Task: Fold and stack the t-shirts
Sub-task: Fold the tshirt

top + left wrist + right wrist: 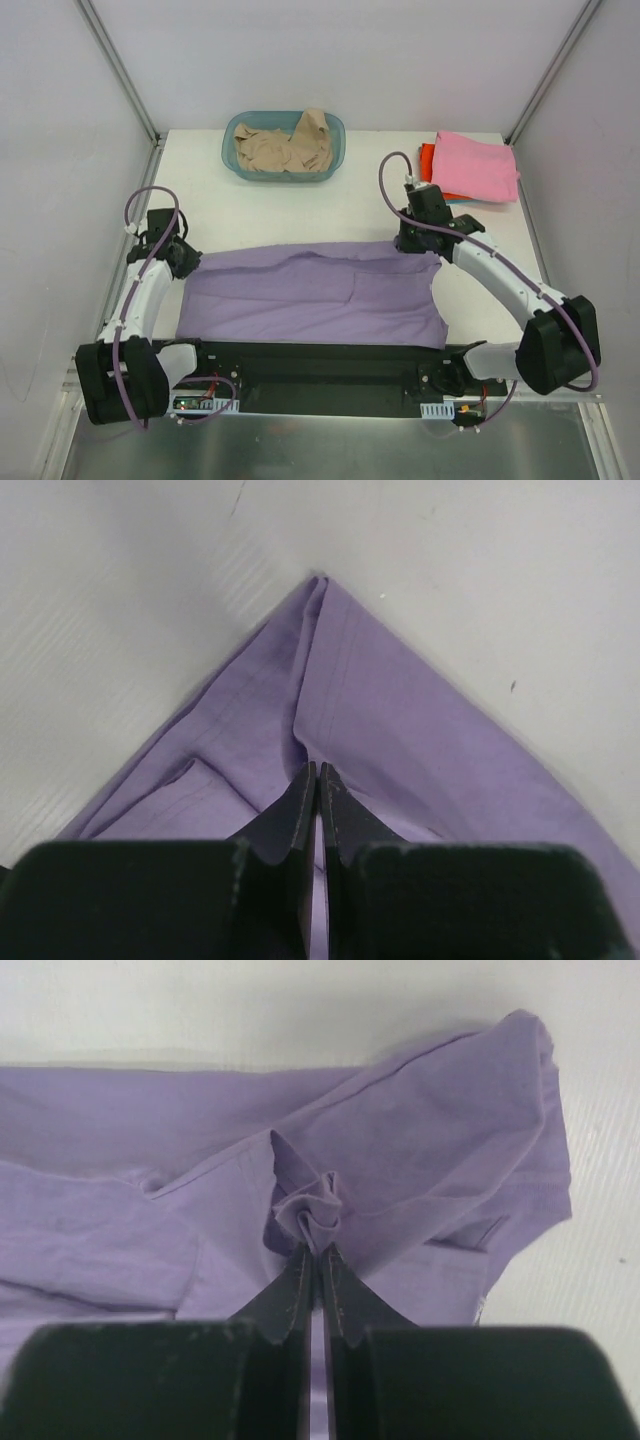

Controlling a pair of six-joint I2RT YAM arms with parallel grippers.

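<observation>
A lavender-purple t-shirt (310, 295) lies spread across the near part of the table. My left gripper (188, 258) is shut on its far left corner; in the left wrist view the gripper (318, 770) pinches the purple cloth (400, 720). My right gripper (412, 240) is shut on its far right corner; in the right wrist view the gripper (318, 1250) holds a bunched knot of cloth (308, 1210). A pink t-shirt (478, 165) lies folded on an orange-red one (428, 158) at the back right. A beige t-shirt (285, 145) lies crumpled in the basket.
The translucent teal basket (333, 128) stands at the back centre. The folded stack sits near the table's right edge. White walls and metal posts close in the table on three sides. The black arm mount (320, 365) runs along the near edge.
</observation>
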